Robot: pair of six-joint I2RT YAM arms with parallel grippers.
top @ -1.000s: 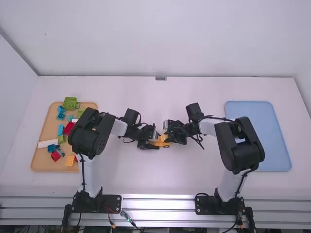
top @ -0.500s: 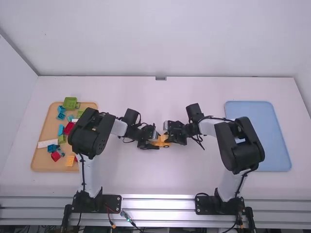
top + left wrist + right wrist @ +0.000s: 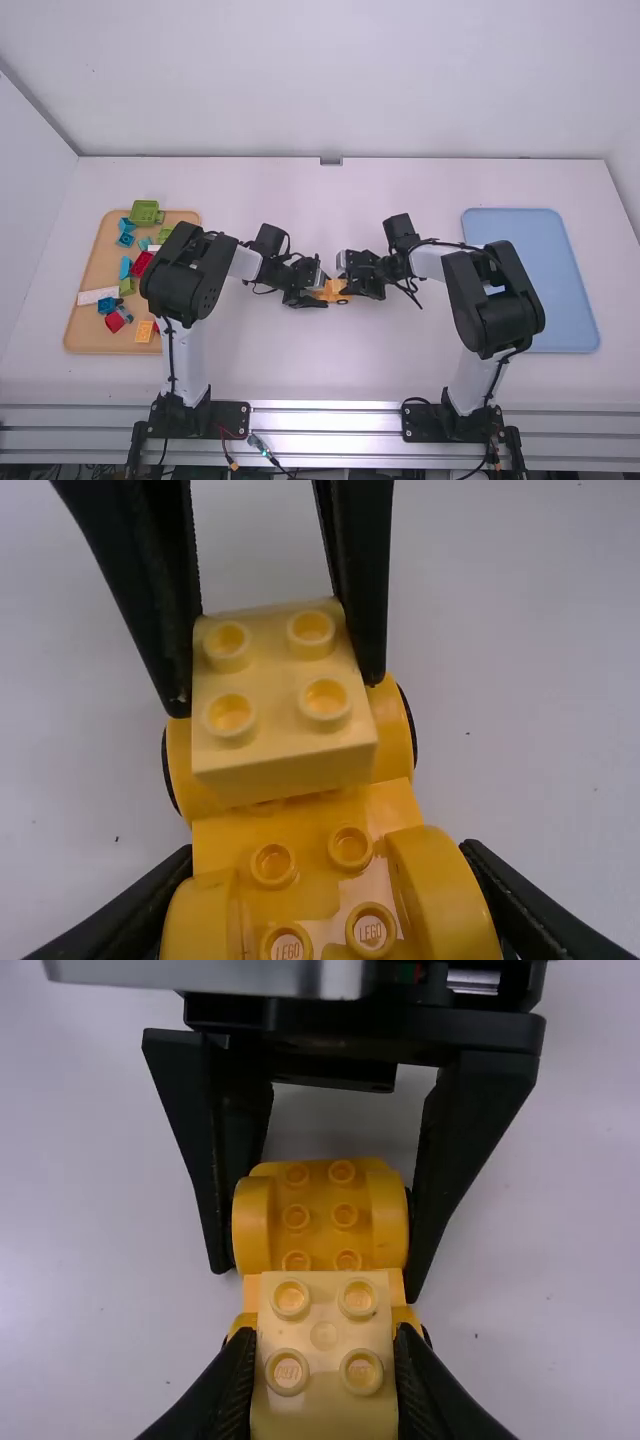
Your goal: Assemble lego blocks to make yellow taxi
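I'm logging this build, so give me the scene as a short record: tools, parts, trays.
Left tool: shut on the yellow car base
Right tool: shut on the pale yellow block
Block position: over one end of the car base
Tan tray: left, holding mixed-colour blocks
Blue tray: right

In the high view we look from above and behind the arms, forward and down over the white table (image 3: 400,370) — the farthest back of our three views. The left wrist view takes us close in, looking down past the left gripper (image 3: 316,296) towards the right gripper (image 3: 348,286). From the opposite side, the right wrist view looks down just as closely, facing the left one. Both wrist views share the yellow car base (image 3: 312,825) and light yellow block (image 3: 283,710) — between our two close cameras.
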